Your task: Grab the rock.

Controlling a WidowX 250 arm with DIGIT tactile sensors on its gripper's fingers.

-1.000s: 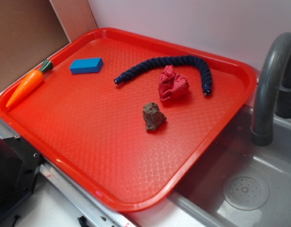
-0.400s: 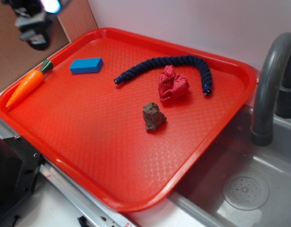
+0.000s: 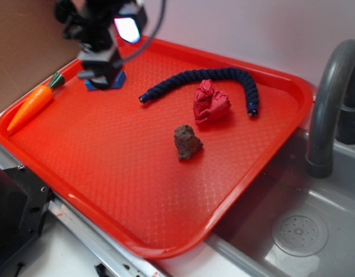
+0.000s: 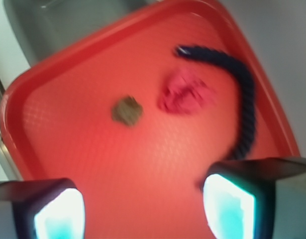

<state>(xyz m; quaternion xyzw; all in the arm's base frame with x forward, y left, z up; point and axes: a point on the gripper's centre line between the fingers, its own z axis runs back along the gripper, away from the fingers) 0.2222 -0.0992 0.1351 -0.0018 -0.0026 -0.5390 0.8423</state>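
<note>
end effector [image 3: 102,72] blurred, spread wide, hiding blue block [image 3: 115,82]; rock [image 3: 187,142] well apart.

Arm [image 3: 93,26]: black, blocky links, motion-blurred in ext. view. Black cable [image 3: 157,26] loops off its side. Bright white-cyan lit patch on wrist. Gripper [image 4: 143,211]: dark grey fingers [image 4: 38,206] w/ glowing white-cyan pads on inner faces, seen in wrist view.
</note>
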